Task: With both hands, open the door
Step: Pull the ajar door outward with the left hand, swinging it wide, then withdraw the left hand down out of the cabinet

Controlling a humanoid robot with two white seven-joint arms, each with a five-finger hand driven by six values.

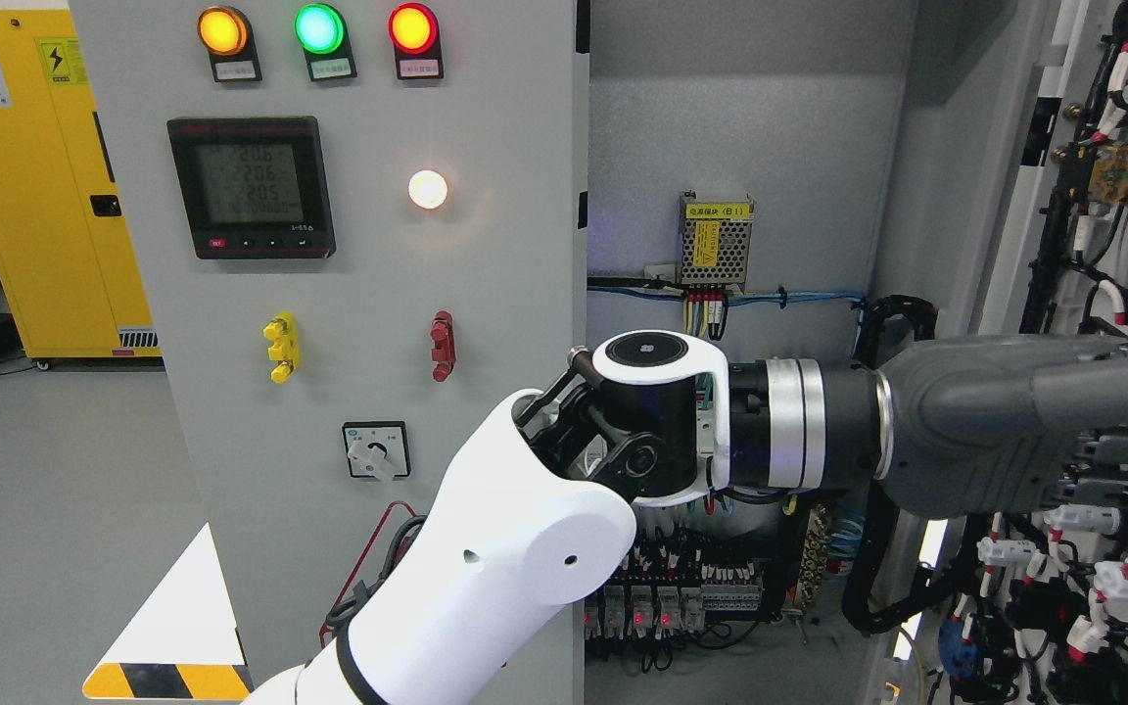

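My left hand (1014, 421): reaches right across open cabinet (740, 147) to swung-out door (1112, 245); grip state I cannot tell.

Looks like an industrial electrical room or a factory test bay, definitely not anyone's home. Main giveaway is the big grey control cabinet (368, 294) with amber, green and red indicator lights (319, 29) along the top, a digital power meter (251, 186) showing readings, a glowing white lamp (428, 189) and a rotary switch (376, 450) lower down. The right door (1063, 245) hangs open, so you can see a small power supply (716, 238) with a yellow label, rows of breakers (662, 597) with tiny red LEDs, and bundles of wiring (1122, 294) strapped to the door's inside. Off to the left there's a yellow safety cabinet (35, 196) with warning stickers, standing on a plain grey floor (45, 509).
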